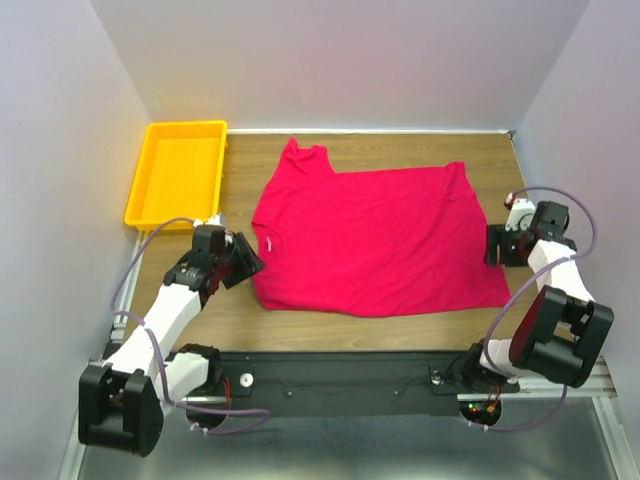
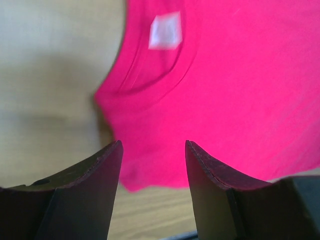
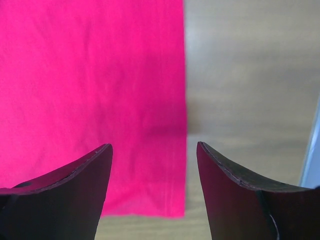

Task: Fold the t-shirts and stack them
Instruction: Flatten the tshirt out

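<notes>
The crimson t-shirt lies flat across the middle of the wooden table, collar to the left and hem to the right, with one sleeve sticking out at the back left. Its white neck label shows inside the collar. My left gripper hovers open at the shirt's left edge just below the collar; in the left wrist view the left gripper holds nothing, with the t-shirt beyond its fingers. My right gripper is open at the hem side. In the right wrist view the right gripper straddles the t-shirt's edge near a corner.
A yellow plastic tray sits at the back left corner of the table, beside the shirt's sleeve. White walls close in the table on the left, back and right. Bare wood runs between the shirt and the near rail.
</notes>
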You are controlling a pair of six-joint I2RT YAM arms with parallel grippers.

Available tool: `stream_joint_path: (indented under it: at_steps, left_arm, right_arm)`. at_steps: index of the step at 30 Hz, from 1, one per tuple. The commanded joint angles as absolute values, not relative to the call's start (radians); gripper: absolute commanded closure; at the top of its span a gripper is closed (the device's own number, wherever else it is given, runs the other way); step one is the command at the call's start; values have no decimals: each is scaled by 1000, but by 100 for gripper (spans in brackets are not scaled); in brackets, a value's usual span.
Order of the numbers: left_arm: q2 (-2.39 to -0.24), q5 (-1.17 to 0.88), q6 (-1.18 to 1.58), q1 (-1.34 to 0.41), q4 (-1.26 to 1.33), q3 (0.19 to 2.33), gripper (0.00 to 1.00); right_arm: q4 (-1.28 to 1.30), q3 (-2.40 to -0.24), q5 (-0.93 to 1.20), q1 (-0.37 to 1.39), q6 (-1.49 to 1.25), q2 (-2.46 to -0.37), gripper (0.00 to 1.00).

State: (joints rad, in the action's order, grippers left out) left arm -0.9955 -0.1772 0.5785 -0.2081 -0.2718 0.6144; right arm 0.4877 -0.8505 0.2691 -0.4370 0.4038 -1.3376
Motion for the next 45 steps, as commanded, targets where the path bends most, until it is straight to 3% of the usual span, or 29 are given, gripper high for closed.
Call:
stream_joint_path:
  at_steps: [1, 9, 13, 18, 25, 27, 28, 30, 32, 35, 40, 42, 45]
  left_arm:
    - [-911, -221, 712, -213, -253, 535, 36]
    - [-1063, -276, 744, -225, -224, 500, 36]
    - [-1100, -241, 764, -236, -256, 502, 42]
    - [-1097, -106, 827, -271, -370, 518, 43]
    - [-1100, -87, 868, -302, -399, 494, 45]
    - [-1118, -86, 867, -313, -391, 494, 55]
    - [-1126, -87, 861, -314, -385, 494, 73]
    - [-1135, -106, 848, -314, -377, 494, 93]
    - [-1134, -113, 842, -314, -379, 499, 100]
    - [-1094, -115, 842, -314, -428, 508, 100]
    - [-971, -104, 848, -313, -531, 517, 100]
    - [-925, -127, 859, -314, -563, 511, 100]
    - [-896, -146, 873, -319, -592, 526, 100]
  right_arm:
    - [538, -781, 216, -459, 442, -1284, 27]
    - [540, -746, 215, -476, 436, -1338, 29]
    - [540, -742, 218, -483, 433, -1330, 29]
    - [540, -750, 218, -488, 428, -1325, 29]
    - [537, -730, 213, -492, 440, -1359, 30]
    - [535, -724, 209, -495, 448, -1370, 31]
    - [535, -721, 207, -497, 448, -1371, 31]
    - [534, -715, 203, -500, 456, -1373, 33]
    - [532, -710, 196, -503, 463, -1377, 35]
    - [535, -701, 181, -508, 479, -1385, 48]
    - [538, -667, 117, -514, 518, -1345, 82]
    - [540, -654, 83, -518, 541, -1312, 90]
    - [555, -629, 36, -526, 578, -1261, 94]
